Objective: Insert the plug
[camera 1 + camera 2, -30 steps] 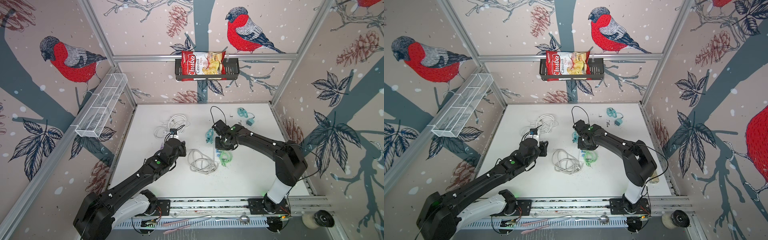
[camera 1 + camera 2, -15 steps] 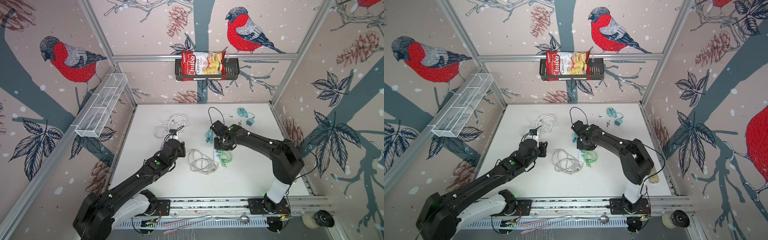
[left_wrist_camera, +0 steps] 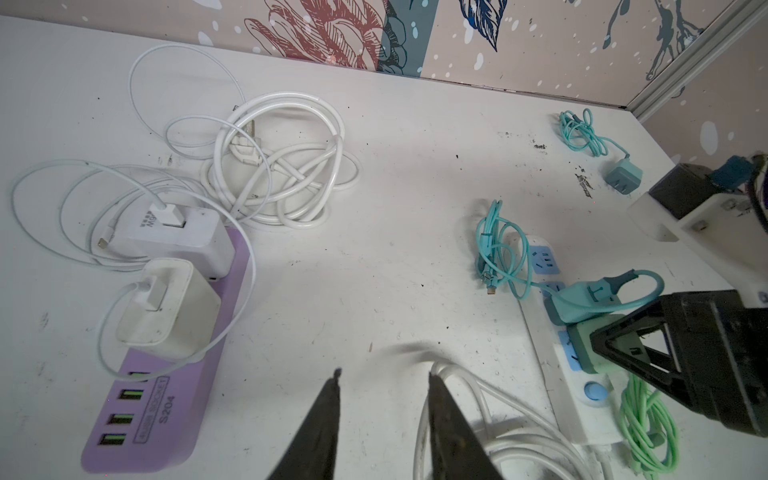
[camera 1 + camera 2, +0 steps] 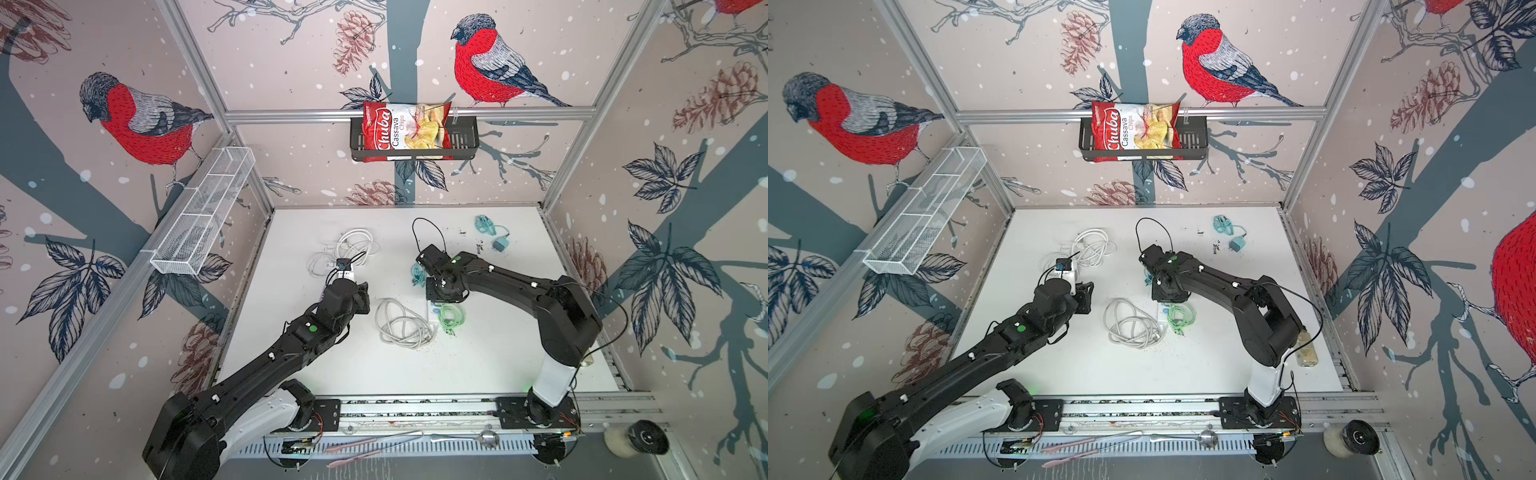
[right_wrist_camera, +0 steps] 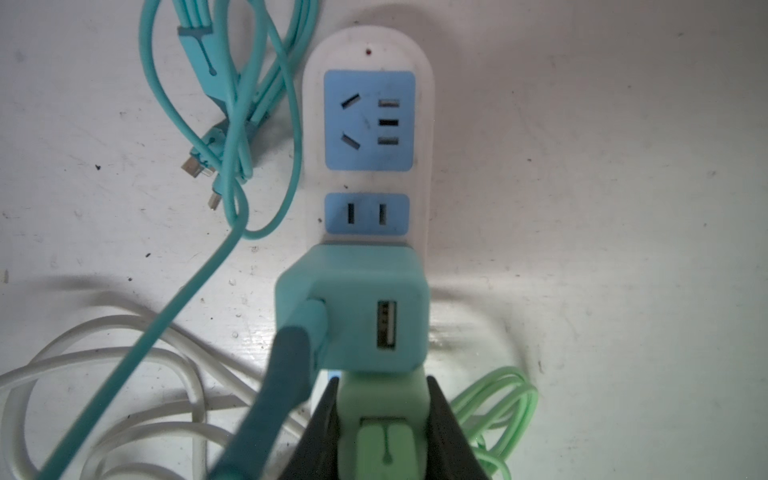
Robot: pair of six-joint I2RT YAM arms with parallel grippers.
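Note:
My right gripper [image 5: 382, 380] is shut on a light green plug [image 5: 382, 411], one finger on each side of it. The plug sits at the white power strip [image 5: 424, 104], right beside a teal adapter [image 5: 353, 307] plugged into the strip. Whether its prongs are in a socket is hidden. Two blue sockets [image 5: 368, 120] beyond the adapter are free. In both top views the right gripper [image 4: 442, 291] [image 4: 1167, 291] covers the strip. My left gripper [image 3: 382, 374] hangs open over bare table with nothing between its fingers, next to a white cable [image 3: 478, 395].
A purple USB socket bar [image 3: 166, 415] with two white chargers [image 3: 166, 307] lies left of centre, with white cable coils [image 4: 353, 249] behind it. A grey-white coil [image 4: 401, 322] and a green cable [image 4: 451, 318] lie mid-table. Another teal charger [image 4: 498, 243] lies at the back right.
My right gripper with the green plug has shifted slightly over the power strip. The left arm has stayed almost still.

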